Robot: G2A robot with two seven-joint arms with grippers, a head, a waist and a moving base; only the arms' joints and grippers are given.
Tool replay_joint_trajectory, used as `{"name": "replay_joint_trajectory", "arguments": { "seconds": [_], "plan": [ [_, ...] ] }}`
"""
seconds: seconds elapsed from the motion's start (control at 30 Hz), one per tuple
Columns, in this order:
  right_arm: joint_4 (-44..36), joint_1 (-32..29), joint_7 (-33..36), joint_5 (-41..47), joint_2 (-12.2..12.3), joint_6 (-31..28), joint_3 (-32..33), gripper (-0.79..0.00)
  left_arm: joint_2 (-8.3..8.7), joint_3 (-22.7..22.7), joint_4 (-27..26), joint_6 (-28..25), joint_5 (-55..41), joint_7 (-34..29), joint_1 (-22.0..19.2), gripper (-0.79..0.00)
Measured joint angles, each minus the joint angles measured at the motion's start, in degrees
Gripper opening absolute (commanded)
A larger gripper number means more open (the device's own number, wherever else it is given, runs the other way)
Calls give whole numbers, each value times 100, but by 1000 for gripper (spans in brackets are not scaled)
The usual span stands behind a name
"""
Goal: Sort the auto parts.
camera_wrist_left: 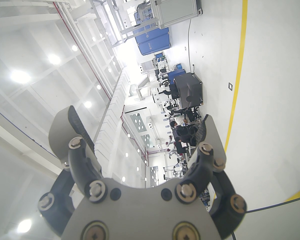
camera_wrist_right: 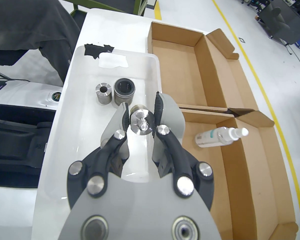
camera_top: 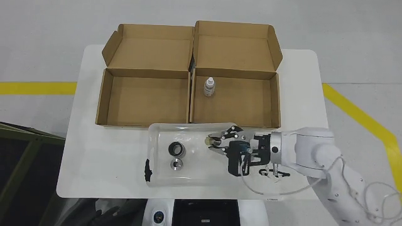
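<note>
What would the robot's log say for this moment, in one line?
right end effector: shut on metal part, over tray | left end effector: open, empty | in tray: bearing, bushing

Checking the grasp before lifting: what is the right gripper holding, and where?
A stepped metal part, pinched across its round sides by the fingers.

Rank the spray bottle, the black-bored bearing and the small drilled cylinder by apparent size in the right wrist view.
1. spray bottle, longest by far.
2. bearing.
3. drilled cylinder, slightly smaller than the bearing beside it.
</note>
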Motion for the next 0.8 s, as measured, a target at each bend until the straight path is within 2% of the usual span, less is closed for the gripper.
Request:
{"name": "replay_joint_trajectory", "arguments": {
  "seconds": [0.2,0.47,0.8],
  "plan": [
    [64,-220,-494,174,66,49,568,-785,0,0,0,0,0,0,0,0],
    [283,-309,-1035,442,104,141,973,-785,0,0,0,0,0,0,0,0],
    [716,78,-1196,713,89,319,887,-785,0,0,0,0,0,0,0,0]
  ]
}}
